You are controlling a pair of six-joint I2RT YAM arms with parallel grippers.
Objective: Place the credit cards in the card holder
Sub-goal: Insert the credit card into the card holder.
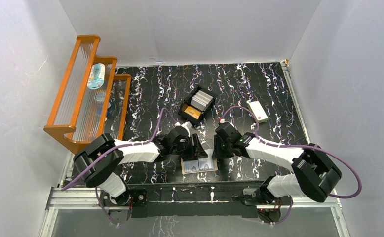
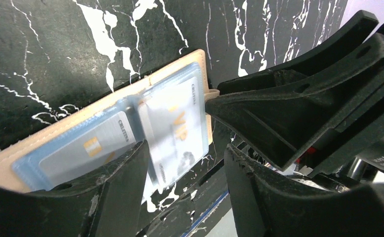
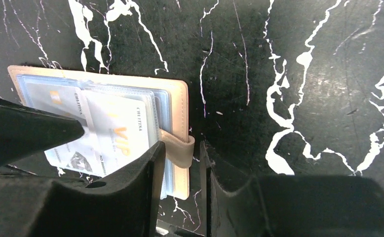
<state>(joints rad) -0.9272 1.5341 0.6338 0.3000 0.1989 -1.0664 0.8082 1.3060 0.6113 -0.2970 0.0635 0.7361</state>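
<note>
The tan card holder (image 1: 199, 165) lies open near the table's front edge, its clear sleeves up. A whitish "VIP" credit card (image 2: 176, 123) sticks partway out of a sleeve, and another card (image 2: 89, 148) sits in the sleeve beside it. My left gripper (image 2: 186, 148) is open over the holder, with one finger at the VIP card's edge. In the right wrist view my right gripper (image 3: 181, 146) stands nearly shut around the holder's snap tab (image 3: 180, 150) at its right edge. More credit cards (image 1: 202, 98) lie in the black tray.
The black divided tray (image 1: 186, 109) stands behind the grippers at mid-table. A white box with a red mark (image 1: 257, 111) lies to the right. A wooden rack (image 1: 84, 89) stands at the left wall. The table's front rail is just below the holder.
</note>
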